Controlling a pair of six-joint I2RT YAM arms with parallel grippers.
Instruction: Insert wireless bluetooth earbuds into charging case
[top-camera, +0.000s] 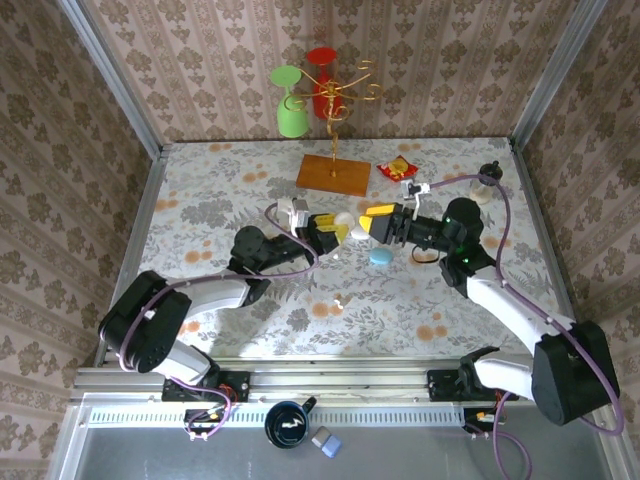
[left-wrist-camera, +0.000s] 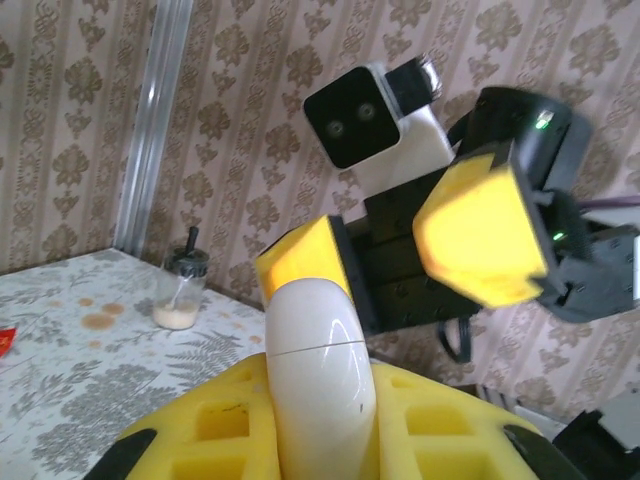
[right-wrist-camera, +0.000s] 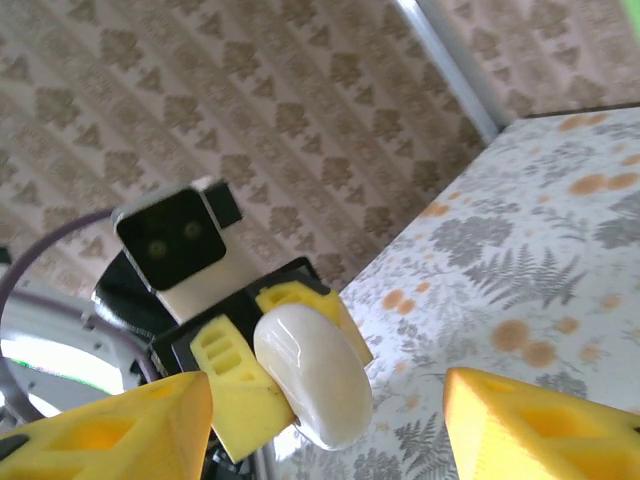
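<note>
Grips white case (left-wrist-camera: 318, 390) tight in left jaws, clear of counter (top-camera: 200, 195), likely for access; holds right jaws open just short of its free end, seemingly to pry it open.

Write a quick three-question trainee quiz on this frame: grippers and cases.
1. True or false: the left gripper is shut on the smooth white pebble-shaped plastic case.
2. The right gripper is: A) open, facing the white case; B) shut on a green glass; C) lying flat on the table.
3. What colour is the small rounded plastic case lying on the flower-patterned table, just nearer the arm bases than the two grippers?

Key: 1 true; 2 A; 3 pale blue.
</note>
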